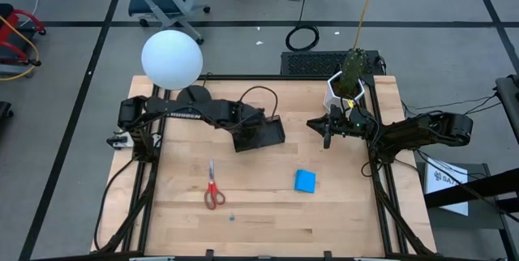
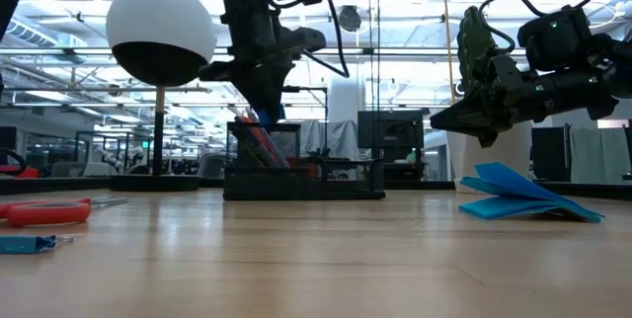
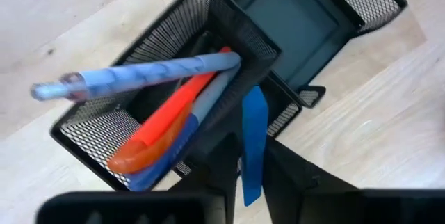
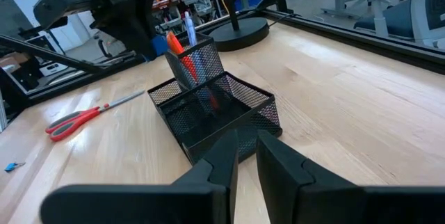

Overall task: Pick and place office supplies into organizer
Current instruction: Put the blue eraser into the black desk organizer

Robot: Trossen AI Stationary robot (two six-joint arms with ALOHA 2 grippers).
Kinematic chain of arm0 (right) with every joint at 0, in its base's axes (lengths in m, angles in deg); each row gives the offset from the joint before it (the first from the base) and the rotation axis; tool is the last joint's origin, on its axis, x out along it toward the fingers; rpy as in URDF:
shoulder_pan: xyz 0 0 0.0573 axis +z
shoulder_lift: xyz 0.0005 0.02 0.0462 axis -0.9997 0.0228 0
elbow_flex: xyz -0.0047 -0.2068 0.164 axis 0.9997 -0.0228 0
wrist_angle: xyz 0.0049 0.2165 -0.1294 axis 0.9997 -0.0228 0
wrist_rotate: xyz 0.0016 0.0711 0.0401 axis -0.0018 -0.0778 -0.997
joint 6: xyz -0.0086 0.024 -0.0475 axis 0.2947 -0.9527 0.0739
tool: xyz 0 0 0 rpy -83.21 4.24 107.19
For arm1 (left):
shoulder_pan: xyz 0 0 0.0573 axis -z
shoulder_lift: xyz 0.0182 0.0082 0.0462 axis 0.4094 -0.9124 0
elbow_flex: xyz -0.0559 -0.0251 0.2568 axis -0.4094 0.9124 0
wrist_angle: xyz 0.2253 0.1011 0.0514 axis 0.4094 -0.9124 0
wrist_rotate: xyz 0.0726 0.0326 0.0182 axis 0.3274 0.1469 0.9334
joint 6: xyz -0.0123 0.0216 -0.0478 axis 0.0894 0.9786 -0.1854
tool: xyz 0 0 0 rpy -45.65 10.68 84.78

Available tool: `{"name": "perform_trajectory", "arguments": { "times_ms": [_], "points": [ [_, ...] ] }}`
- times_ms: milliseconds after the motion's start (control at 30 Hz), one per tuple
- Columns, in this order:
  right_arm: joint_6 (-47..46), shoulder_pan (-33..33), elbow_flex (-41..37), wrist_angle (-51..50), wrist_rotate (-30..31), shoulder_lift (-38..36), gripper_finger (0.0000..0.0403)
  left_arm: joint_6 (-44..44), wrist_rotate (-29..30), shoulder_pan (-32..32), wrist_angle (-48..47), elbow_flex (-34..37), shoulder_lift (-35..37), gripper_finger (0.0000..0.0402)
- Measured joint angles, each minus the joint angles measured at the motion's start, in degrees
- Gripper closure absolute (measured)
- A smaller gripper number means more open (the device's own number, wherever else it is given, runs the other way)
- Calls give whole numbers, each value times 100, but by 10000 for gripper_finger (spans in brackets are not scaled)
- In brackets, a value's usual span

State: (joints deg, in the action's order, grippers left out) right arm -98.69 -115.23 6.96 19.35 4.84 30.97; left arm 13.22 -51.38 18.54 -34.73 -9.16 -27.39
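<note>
The black mesh organizer (image 1: pixel 259 135) (image 2: pixel 296 175) (image 4: pixel 215 113) stands at the table's middle far part, with a tall pen cup (image 3: pixel 174 22) and a low tray. Orange, blue and grey pens (image 3: pixel 174 126) stand slanted in the cup, and a light blue one (image 3: pixel 139 74) leans out over its rim. My left gripper (image 1: pixel 247 127) (image 2: pixel 267 101) (image 3: pixel 254 175) hovers right above the cup, shut on a blue eraser. My right gripper (image 1: pixel 327 131) (image 2: pixel 444 120) (image 4: pixel 247 151) hangs shut and empty in the air right of the organizer. Red-handled scissors (image 1: pixel 213 190), a blue notepad (image 1: pixel 305 181) and a tiny blue binder clip lie flat on the table. My left gripper pinches a blue eraser (image 3: pixel 252 161) between its two fingers, which come from above and point down toward the cup. The eraser runs along the fingers, and its far end (image 3: pixel 254 95) reaches the cup's rim beside the pens. I cannot tell whether it touches them.
A white globe lamp (image 1: pixel 172 58) stands at the far left corner, its base (image 4: pixel 240 33) just behind the organizer. A white pot with a plant (image 1: pixel 345 83) stands far right, close behind my right gripper. Bare wood lies along the near edge (image 1: pixel 340 220).
</note>
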Motion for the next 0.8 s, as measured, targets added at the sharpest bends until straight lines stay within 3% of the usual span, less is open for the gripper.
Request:
{"name": "perform_trajectory", "arguments": {
  "times_ms": [133, 800],
  "points": [
    [-2, 0, 2, 2, 0, 0, 355, 25, 54, 0, -1, 0, 0, 322],
    [0, 2, 1, 2, 0, 0, 355, 222, -202, 2, 26, -4, 0, 316]
  ]
}}
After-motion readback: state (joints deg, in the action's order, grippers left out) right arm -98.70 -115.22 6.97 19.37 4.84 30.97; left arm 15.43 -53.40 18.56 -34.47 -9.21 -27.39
